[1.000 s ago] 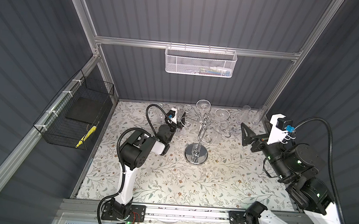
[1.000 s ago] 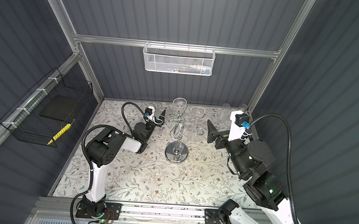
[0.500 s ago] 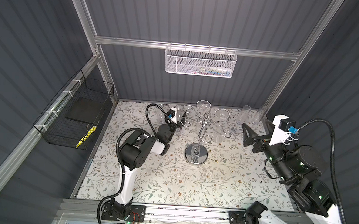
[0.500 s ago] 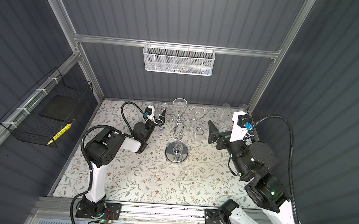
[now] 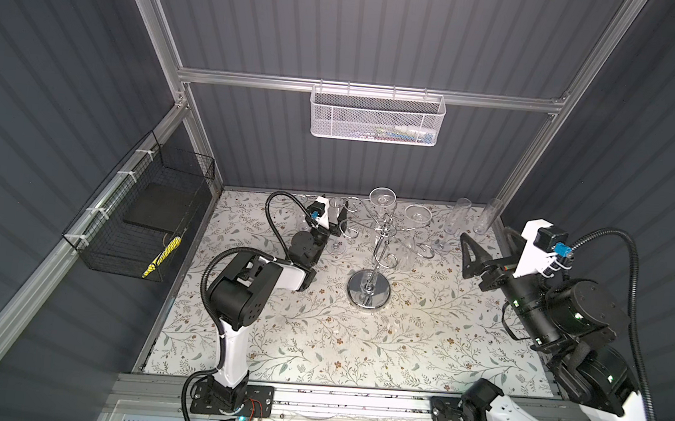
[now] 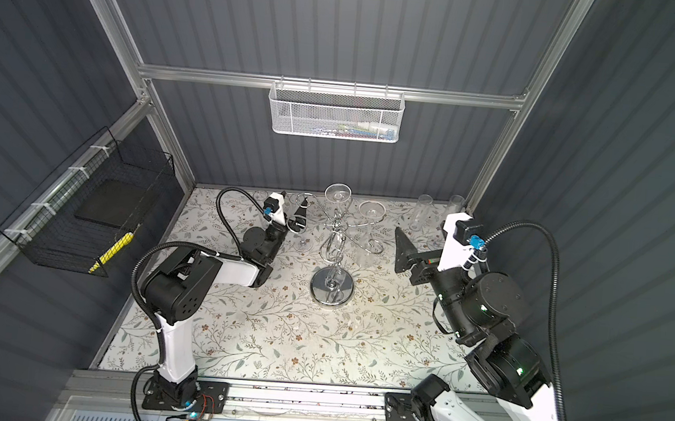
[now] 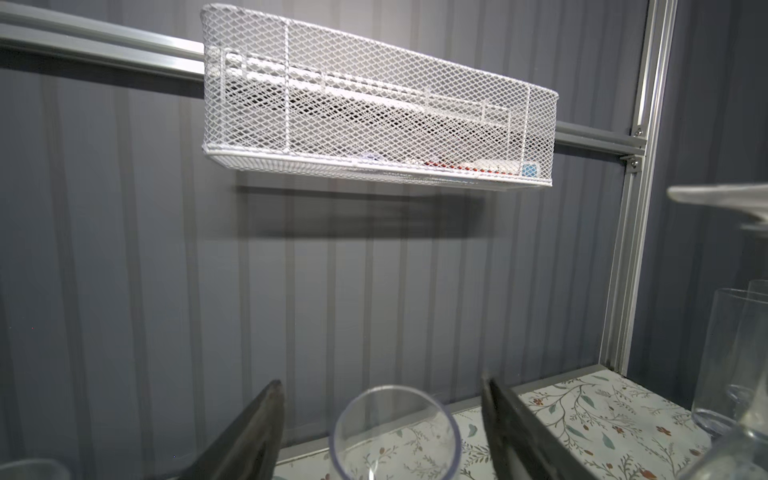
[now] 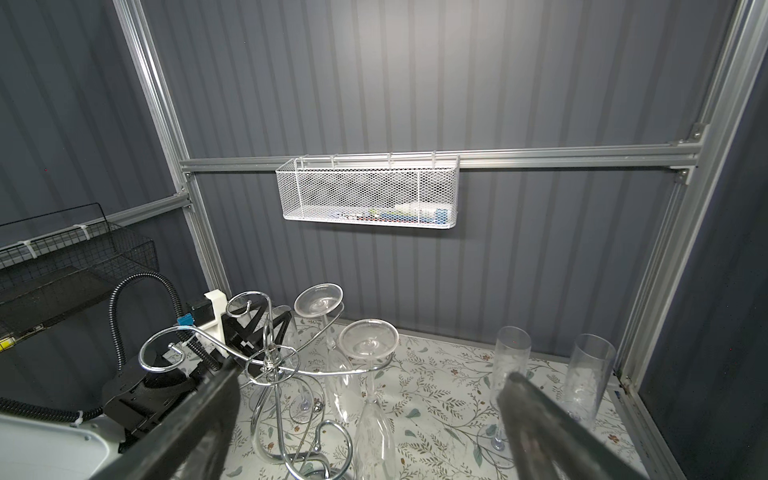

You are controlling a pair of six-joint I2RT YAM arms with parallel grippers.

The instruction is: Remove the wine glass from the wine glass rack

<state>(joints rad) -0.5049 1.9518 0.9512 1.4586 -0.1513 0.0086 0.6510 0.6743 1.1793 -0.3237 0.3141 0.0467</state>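
Left gripper (image 7: 382, 386) is spread open around an upright wine glass (image 7: 395, 436). The round rim sits between the two fingers (image 7: 249, 440) with a gap on each side, so nothing is clamped. In both top views this glass stands on its own foot on the flowered table (image 5: 357, 346), close beside the left arms of the rack (image 5: 368, 293); whether it touches them I cannot tell.

To the right of the rack, the right gripper (image 5: 489, 247) hangs with its jaws released wide and empty, pointing toward it. The rack stands upright near the middle back of the table on its round shiny base.

Two more wine glasses hang upside down from its curled arms, feet up. One (image 8: 319, 301) is on the far side and one (image 8: 368, 338) is nearer the right gripper. Two tall narrow glasses (image 8: 511, 357) stand upright by the back right corner. A white mesh basket (image 5: 377, 117) hangs on the back wall, and a black wire basket (image 5: 147, 220) on the left wall.
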